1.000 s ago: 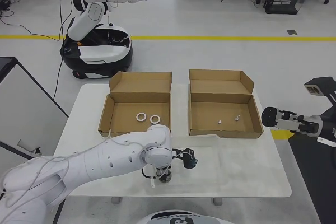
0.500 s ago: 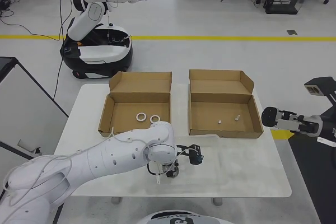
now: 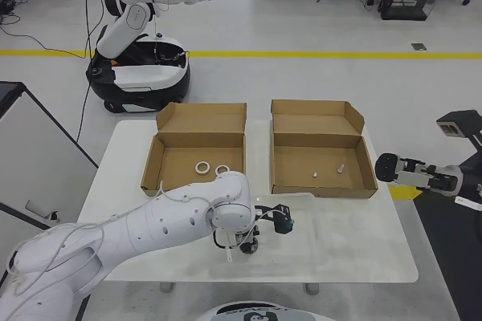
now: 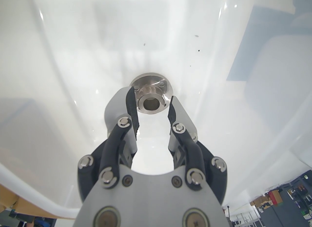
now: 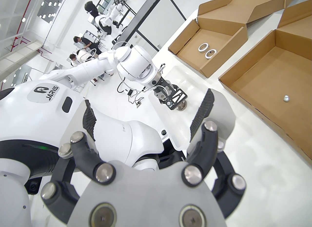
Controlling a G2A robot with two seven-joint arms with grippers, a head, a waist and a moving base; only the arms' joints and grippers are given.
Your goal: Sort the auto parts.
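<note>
Left claw [image 4: 151, 96]: part open around the metal fitting [image 4: 148, 80], pads not yet against either side of its raised neck, wide flange beyond the fingertips. It sits low over the desk [image 3: 345, 241], near the front edge. The flange is resting on the surface.

Right claw [image 5: 146, 115]: spread wide, empty, held off the right side of the desk, well apart from the work.

Risks, as I judge them:
- The neck is round, smooth metal, and my pads do not bear on it yet. The fitting could pivot or slide out on the lift.
- If dropped here, it may roll on its flange and go over the front edge.
- Both boxes have a raised front wall. With too little height on the carry, the flange clips the cardboard and is knocked loose, or shoves the box.
- Wrong bin. The left box [image 3: 177, 168] holds two white rings [image 3: 201, 168], and the right box [image 3: 297, 164] holds two small metal pieces [image 3: 338, 168]. Metal suggests the right box, but the match is not certain.
</note>
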